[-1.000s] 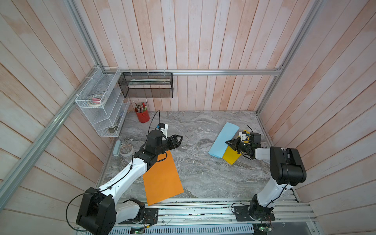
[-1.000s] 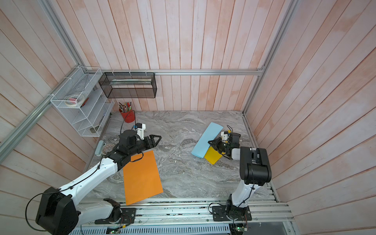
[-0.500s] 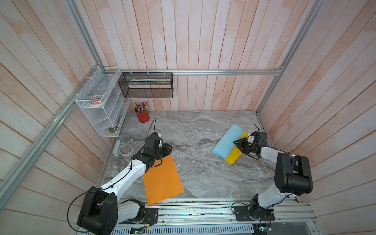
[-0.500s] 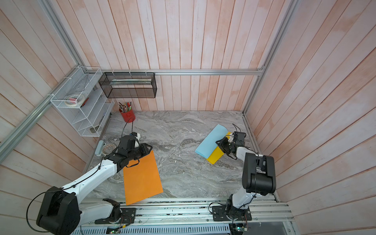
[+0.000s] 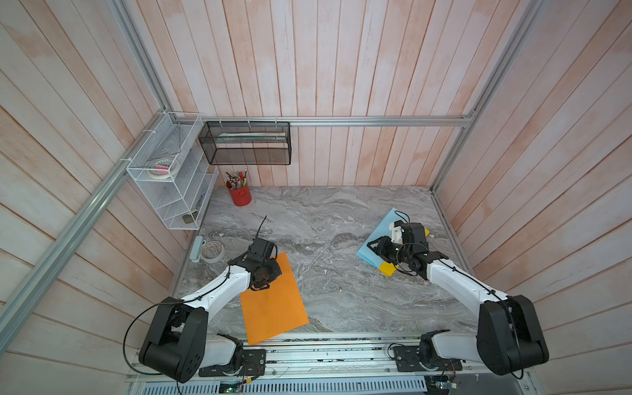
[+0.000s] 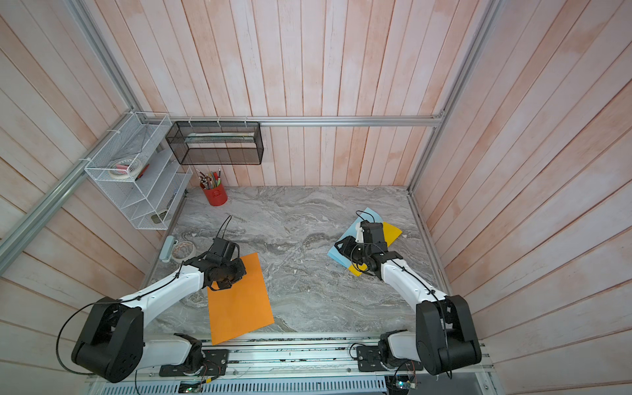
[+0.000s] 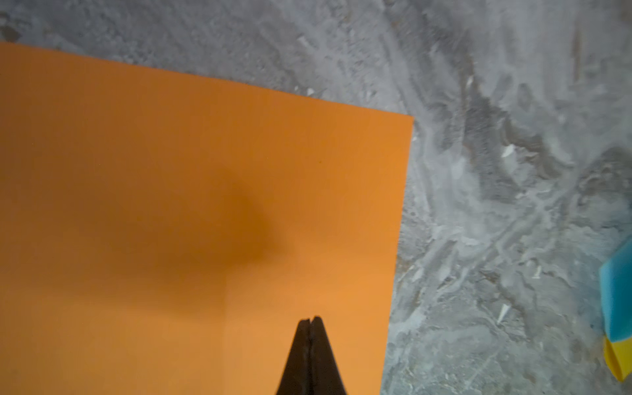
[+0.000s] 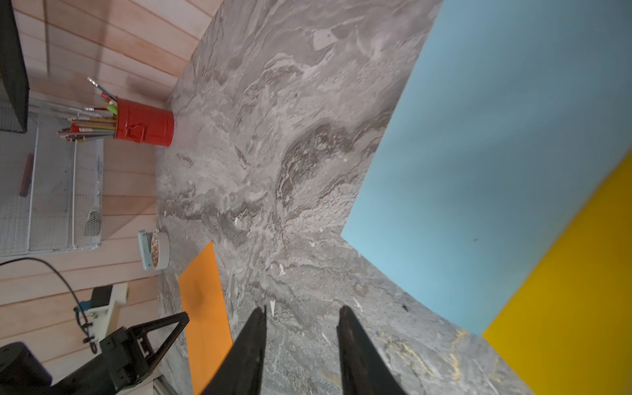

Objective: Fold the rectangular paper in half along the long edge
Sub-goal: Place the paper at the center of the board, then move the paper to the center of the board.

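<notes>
An orange rectangular paper (image 5: 273, 307) (image 6: 239, 304) lies flat at the front left of the marble table, its near end over the front edge. My left gripper (image 5: 259, 286) (image 7: 310, 319) is over the paper near its far right corner, shut with nothing between its fingers. The wrist view shows its shadow on the orange paper (image 7: 171, 171). My right gripper (image 5: 372, 245) (image 8: 303, 309) is open and empty at the left edge of a blue sheet (image 5: 364, 255) (image 8: 478, 154). The blue sheet lies on a yellow sheet (image 5: 388, 268) (image 8: 564, 307) at the right.
A red cup of pens (image 5: 240, 196) stands at the back left. A tape roll (image 5: 212, 251) lies by the left wall. A white wire rack (image 5: 171, 178) and a black mesh basket (image 5: 246, 143) hang on the walls. A metal rail (image 5: 342, 337) runs along the table's front.
My left gripper has shut and drawn back over the orange paper's far corner. My right gripper has opened and its arm has swung round to the blue sheet's left edge.
</notes>
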Robot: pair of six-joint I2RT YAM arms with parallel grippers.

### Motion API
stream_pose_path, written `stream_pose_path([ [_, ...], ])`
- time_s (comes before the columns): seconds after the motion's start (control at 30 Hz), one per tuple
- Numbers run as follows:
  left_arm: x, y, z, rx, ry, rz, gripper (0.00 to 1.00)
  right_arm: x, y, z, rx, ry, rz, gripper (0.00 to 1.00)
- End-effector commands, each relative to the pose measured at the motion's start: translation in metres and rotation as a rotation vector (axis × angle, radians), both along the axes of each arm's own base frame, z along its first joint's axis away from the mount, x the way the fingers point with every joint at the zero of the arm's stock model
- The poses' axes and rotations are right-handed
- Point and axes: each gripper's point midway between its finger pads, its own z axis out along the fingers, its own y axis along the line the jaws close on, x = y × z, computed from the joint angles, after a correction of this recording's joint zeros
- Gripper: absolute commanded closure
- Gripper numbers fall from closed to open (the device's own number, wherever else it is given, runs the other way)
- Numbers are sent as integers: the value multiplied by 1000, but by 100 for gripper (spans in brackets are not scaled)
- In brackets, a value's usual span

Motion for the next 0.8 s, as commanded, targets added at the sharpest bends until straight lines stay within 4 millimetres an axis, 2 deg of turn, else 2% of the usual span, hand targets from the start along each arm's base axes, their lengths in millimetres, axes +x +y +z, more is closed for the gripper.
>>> stream_pose_path([
  [0.0, -21, 19, -20, 78, 101, 67, 100, 2, 26, -2, 23, 5, 60, 62],
  [0.17, -25, 19, -33, 79, 125, 73, 100, 1, 52, -8, 28, 8, 130, 62],
  [0.3, -25, 15, -40, 72, 131, 68, 100, 0, 57, -9, 35, 9, 145, 62],
  [0.4, -19, 3, -42, 62, 123, 41, 100, 0, 57, -11, 31, 11, 148, 62],
  [0.5, -11, -20, -46, 56, 118, -13, 100, -1, 59, -11, 34, 9, 158, 62],
  [0.6, 1, -54, -48, 32, 103, -83, 100, -4, 60, -12, 39, 8, 177, 62],
  [0.77, 31, -107, -45, -26, 61, -177, 100, -15, 66, -31, 54, 50, 240, 61],
])
